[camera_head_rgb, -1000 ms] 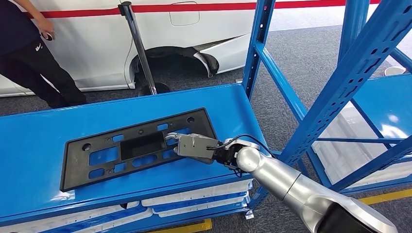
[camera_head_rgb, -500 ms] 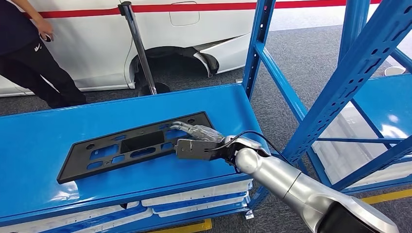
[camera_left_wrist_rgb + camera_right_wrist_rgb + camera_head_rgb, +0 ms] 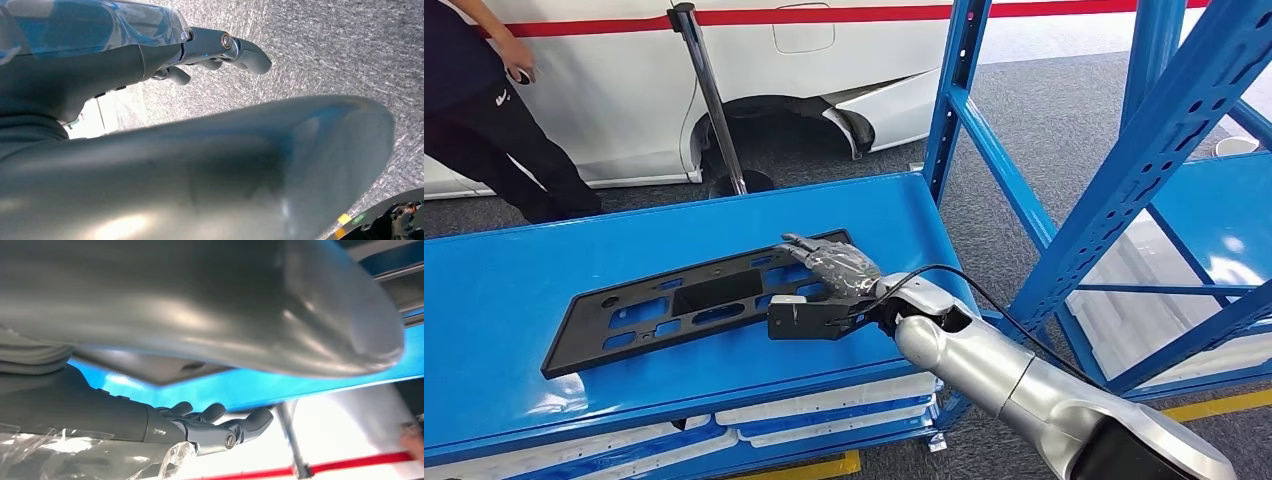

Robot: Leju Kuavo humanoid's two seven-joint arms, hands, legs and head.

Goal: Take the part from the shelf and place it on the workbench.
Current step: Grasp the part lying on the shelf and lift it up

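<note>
The blue shelf (image 3: 514, 290) is carrying the task's thing: the long black part (image 3: 674, 305), a flat plastic frame with cut-out windows, is lying flat across the shelf top. Compared with a second ago, the whole part is sitting at a flatter angle to the head view and its right end is down on the shelf, so the part is not yet picked up.

The right arm is reaching in from the lower right, and the right robot hand (image 3: 824, 290) is turning over as it goes: a second ago it was lying flat on the part's right end, and now its dark fingers (image 3: 829, 260) are spread over the top face while the thick thumb is by the near edge. It is open, not holding the part as yet.

The left robot hand (image 3: 220, 50) is hanging over grey floor, fingers open, holding nothing.

A person (image 3: 484, 110) is standing by the white car (image 3: 824, 60) behind.
</note>
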